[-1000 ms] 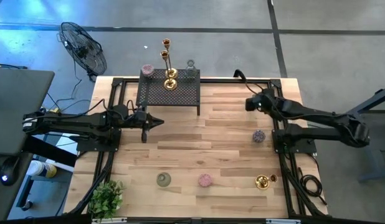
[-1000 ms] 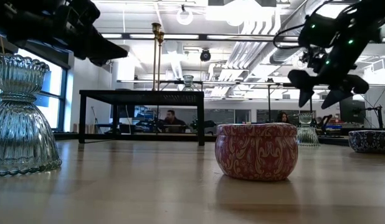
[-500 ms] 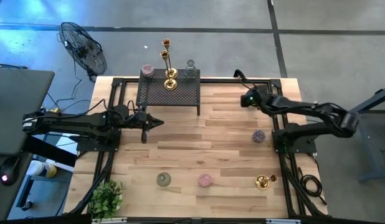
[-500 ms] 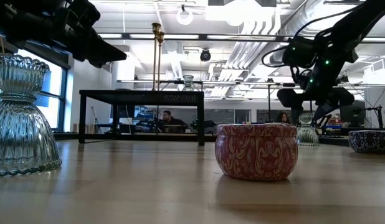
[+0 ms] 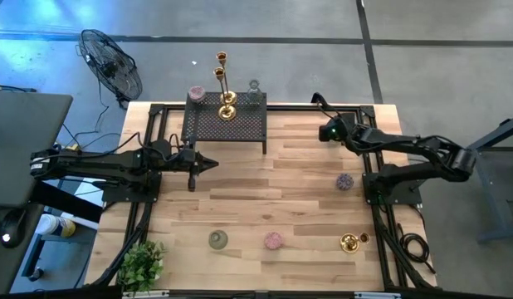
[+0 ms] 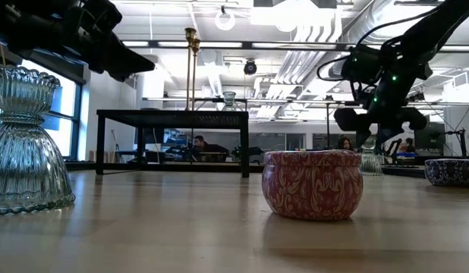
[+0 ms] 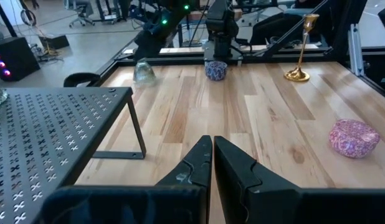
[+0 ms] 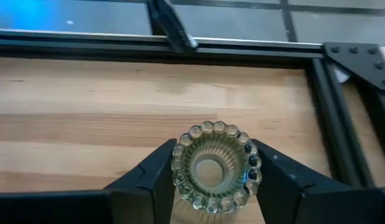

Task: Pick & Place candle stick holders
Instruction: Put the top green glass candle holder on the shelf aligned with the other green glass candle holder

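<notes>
Since a second ago our right gripper [image 8: 212, 180] has shifted a little over the far right part of the table and come down around a pale-green glass holder [image 8: 212, 167]; its fingers [image 8: 154, 174] have narrowed and now press its ribbed sides.

- Table [image 5: 306, 178]: unchanged.
- Black mesh rack [image 5: 224, 124], far edge: carries two tall gold candlesticks [image 5: 224, 83], a pink holder [image 5: 196, 94] and a glass holder [image 5: 254, 86], as before.
- Left gripper [image 5: 208, 164]: fingers closed, empty, unmoved beside the rack.
- Near edge: glass holder [image 5: 217, 240], pink tin [image 5: 273, 240], tall gold candlestick [image 5: 349, 242].
- Purple holder [image 5: 345, 182]: right side.
</notes>
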Action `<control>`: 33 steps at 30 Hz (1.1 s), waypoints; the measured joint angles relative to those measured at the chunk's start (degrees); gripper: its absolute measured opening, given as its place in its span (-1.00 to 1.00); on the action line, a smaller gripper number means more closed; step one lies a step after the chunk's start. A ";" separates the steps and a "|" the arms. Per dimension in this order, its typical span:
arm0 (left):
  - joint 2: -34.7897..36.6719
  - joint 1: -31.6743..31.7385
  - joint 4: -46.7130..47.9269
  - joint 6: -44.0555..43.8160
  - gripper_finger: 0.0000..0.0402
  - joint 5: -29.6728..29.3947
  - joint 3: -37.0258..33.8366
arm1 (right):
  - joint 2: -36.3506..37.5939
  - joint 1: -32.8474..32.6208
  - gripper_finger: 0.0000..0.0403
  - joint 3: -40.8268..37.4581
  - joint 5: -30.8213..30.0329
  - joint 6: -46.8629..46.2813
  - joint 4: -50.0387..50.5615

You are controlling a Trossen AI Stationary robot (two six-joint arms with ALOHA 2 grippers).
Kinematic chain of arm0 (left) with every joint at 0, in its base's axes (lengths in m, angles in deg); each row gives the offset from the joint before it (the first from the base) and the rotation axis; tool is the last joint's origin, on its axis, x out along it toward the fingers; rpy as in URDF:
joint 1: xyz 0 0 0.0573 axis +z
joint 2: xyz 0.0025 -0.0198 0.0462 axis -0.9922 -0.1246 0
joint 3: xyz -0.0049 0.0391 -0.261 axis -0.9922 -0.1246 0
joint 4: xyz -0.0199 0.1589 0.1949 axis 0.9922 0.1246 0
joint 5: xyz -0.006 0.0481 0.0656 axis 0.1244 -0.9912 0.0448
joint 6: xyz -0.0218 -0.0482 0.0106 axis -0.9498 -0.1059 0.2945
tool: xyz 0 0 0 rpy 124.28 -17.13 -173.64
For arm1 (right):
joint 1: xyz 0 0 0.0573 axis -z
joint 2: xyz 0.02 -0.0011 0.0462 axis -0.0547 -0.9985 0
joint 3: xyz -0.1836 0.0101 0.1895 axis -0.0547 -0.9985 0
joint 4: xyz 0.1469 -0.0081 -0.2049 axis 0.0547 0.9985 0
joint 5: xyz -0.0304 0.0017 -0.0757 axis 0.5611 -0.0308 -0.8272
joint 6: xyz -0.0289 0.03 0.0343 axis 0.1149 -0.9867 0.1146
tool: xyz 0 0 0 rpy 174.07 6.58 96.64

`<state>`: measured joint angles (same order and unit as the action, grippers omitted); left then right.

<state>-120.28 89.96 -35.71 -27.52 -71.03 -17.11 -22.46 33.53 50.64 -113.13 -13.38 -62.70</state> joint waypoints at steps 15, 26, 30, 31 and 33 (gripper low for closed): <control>0.02 1.02 -0.16 -3.61 -0.93 -6.52 0.00 | 4.44 -19.49 -0.19 18.76 2.96 5.54 7.46; 0.02 11.47 -12.85 -8.98 -0.93 3.80 -8.76 | -19.64 -21.87 -0.18 47.95 11.09 23.62 6.67; 0.02 13.32 -14.37 -9.97 -0.93 5.63 -10.10 | -29.37 -19.40 -0.17 59.46 14.39 28.85 9.57; 0.02 13.60 -14.31 -9.97 -0.93 6.26 -10.22 | -31.46 -18.84 -0.17 62.23 14.29 29.83 10.96; 0.00 13.52 -14.07 -9.99 -0.93 6.80 -10.27 | -35.17 -17.87 -0.17 67.17 14.62 31.45 13.72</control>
<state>-120.28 103.48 -49.79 -37.50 -64.23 -27.38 -57.64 15.65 117.81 -98.52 18.07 -48.99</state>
